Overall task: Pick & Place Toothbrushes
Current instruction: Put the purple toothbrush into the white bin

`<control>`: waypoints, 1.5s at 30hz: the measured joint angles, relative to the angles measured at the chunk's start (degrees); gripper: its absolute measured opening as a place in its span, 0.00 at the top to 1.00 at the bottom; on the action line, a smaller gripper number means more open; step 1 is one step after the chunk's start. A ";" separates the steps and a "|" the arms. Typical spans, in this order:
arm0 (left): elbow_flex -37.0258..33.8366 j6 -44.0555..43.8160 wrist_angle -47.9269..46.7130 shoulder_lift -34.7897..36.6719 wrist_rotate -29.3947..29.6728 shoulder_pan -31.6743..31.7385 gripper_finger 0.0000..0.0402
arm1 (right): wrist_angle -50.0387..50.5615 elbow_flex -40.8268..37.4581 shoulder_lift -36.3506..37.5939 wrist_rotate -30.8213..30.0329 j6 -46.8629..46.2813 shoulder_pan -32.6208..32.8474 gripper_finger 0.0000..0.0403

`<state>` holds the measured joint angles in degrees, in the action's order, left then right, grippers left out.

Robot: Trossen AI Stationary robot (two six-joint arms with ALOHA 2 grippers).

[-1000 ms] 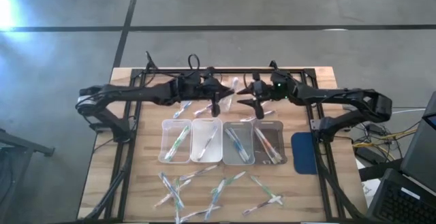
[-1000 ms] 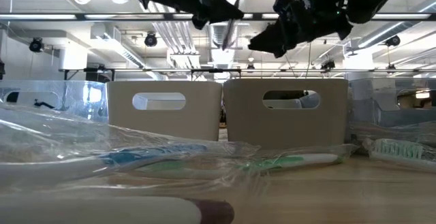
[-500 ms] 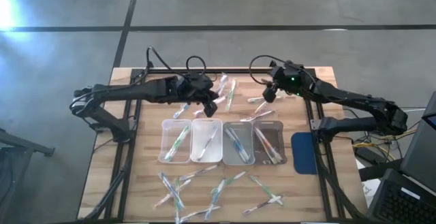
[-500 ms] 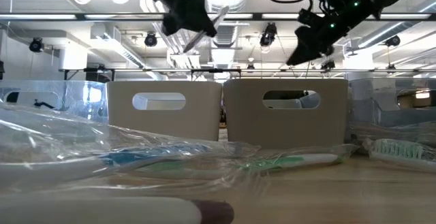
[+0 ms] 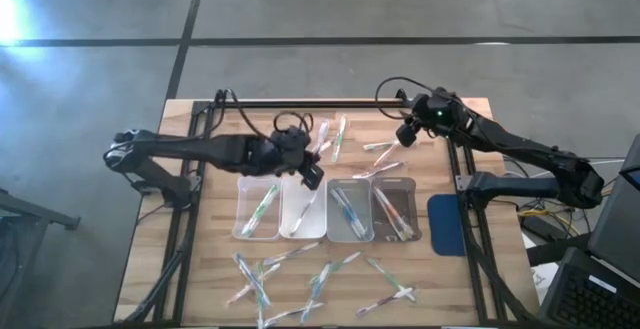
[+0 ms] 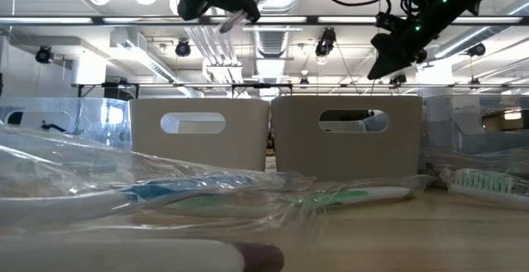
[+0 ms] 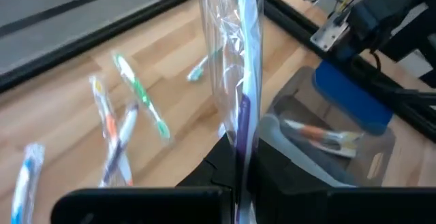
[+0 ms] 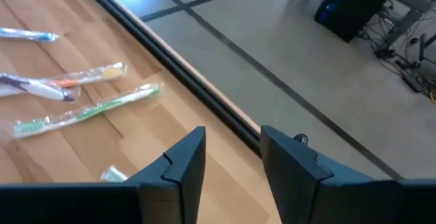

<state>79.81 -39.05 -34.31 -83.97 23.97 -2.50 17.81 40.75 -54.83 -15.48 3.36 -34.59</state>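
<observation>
Left gripper (image 5: 310, 176) hangs above the row of four clear rectangular plastic trays (image 5: 258, 231), over the second tray from the left, near its far rim. Its fingers (image 7: 272, 166) are pressed onto a plastic-wrapped toothbrush with blue and purple handle (image 7: 244, 81); in the left wrist view it is gripped crosswise, long axis across the fingers.

Key relation: the trays run 12-to-6 on the overhead view, and each already holds brushes lying lengthwise. Held brush points roughly along that axis, so I judge the drop needs a lowering, not a big rotation.

Right gripper (image 5: 407, 137) is at about 1 o'clock on the wooden bench (image 5: 470, 299), near the far edge. Fingers (image 8: 184, 159) spread, nothing between them. Loose wrapped brushes (image 5: 380, 147) lie just beside it toward 9 o'clock, so the right arm is nearer those.

More loose brushes (image 5: 320, 281) lie at 6 o'clock, in front of the trays.
</observation>
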 joint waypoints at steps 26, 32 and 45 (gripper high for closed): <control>-0.26 -15.71 -7.81 -11.68 -5.54 -6.80 0.95 | 0.43 -0.15 -0.78 0.72 -0.83 0.07 0.74; -0.32 -17.02 -8.83 -14.77 -9.15 -6.80 0.95 | 0.43 -0.15 -0.78 0.72 -0.87 0.07 0.70; -0.34 -22.47 -14.35 -17.06 -12.86 -6.99 0.95 | 0.41 -0.42 -0.80 0.72 -1.27 0.07 0.68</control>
<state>79.46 -61.51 -48.66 -101.03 11.11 -9.50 18.22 40.34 -55.64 -14.76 2.09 -34.52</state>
